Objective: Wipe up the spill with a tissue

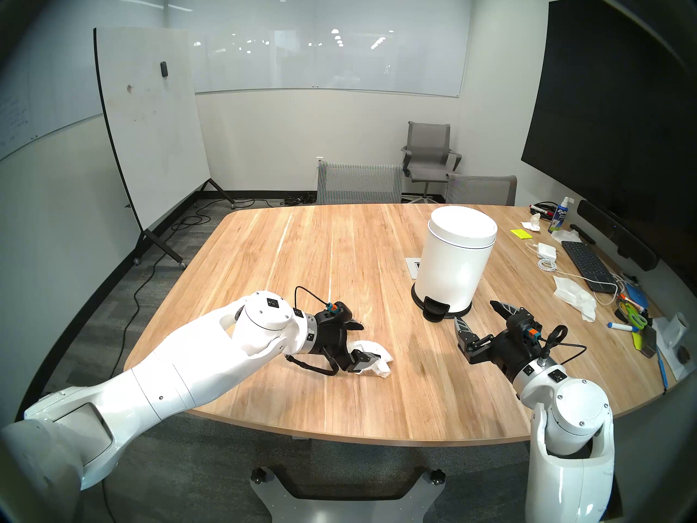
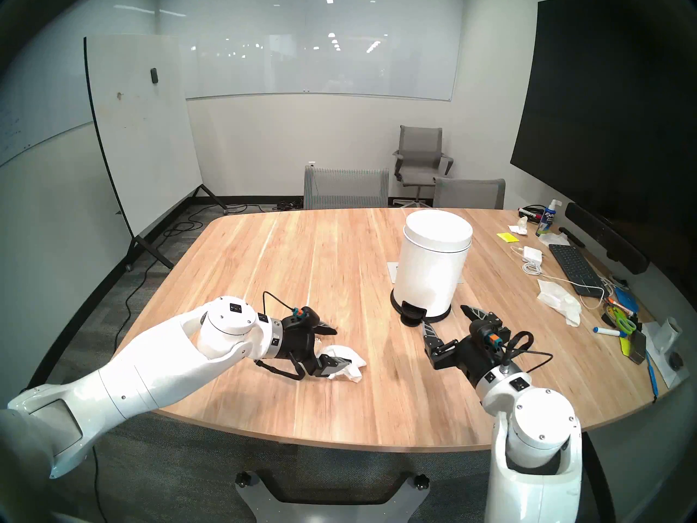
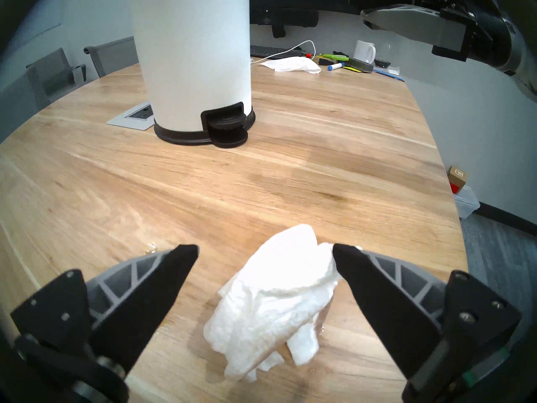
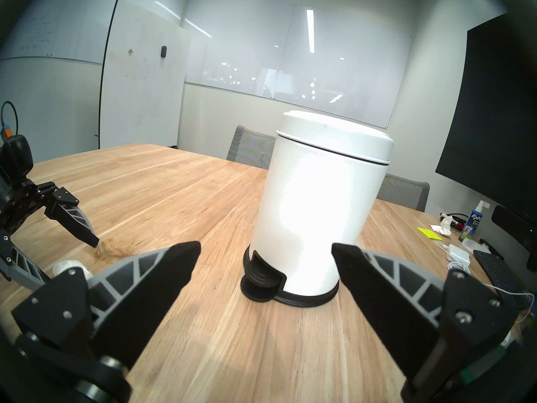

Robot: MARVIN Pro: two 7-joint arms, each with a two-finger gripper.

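White pedal bin (image 1: 454,262) on table (image 1: 301,254)

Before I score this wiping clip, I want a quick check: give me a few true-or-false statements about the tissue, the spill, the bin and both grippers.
1. The left gripper is clamped shut on the tissue. False: its jaws stand open, the tissue lying on the table between them.
2. The pedal bin has its lid closed. True.
3. An amber smear of the spill shows on the wood by a left fingertip. True.
4. The right gripper holds a second tissue. False: it is open and empty.
5. The pedal bin lies on its side. False: it stands upright.
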